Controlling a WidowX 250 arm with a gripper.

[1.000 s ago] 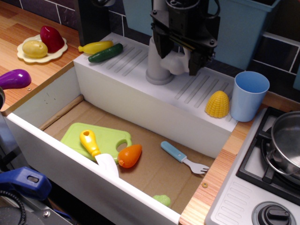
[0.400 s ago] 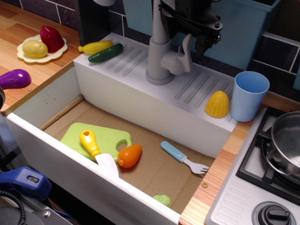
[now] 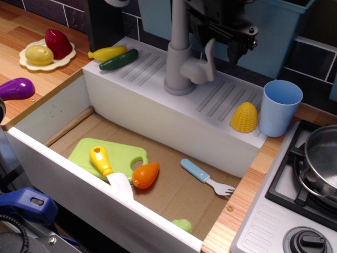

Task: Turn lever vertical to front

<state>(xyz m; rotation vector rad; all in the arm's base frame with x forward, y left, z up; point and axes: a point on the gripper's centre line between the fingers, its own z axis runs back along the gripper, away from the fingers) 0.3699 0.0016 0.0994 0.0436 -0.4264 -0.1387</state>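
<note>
The grey toy faucet (image 3: pixel 178 58) stands on the white ledge behind the sink. Its short light-grey lever (image 3: pixel 209 51) projects straight up from the rounded side knob (image 3: pixel 197 71) on the faucet's right. My black gripper (image 3: pixel 218 38) hangs above and just right of the lever, lifted clear of it. Its jaws stand apart and hold nothing. One fingertip (image 3: pixel 232 56) shows to the right of the lever; the other is partly hidden behind the faucet pipe.
A yellow corn (image 3: pixel 244 117) and a blue cup (image 3: pixel 280 107) stand right of the faucet, and a cucumber (image 3: pixel 118 59) and a yellow squash (image 3: pixel 107 52) left. The sink (image 3: pixel 58 113) holds a green board (image 3: pixel 108 154), a carrot and a fork (image 3: pixel 206 178). A pot (image 3: pixel 321 158) sits on the stove at right.
My gripper straddled the knob and lever a second ago; it has since risen and shifted right, letting go. The lever now stands upright and uncovered.
</note>
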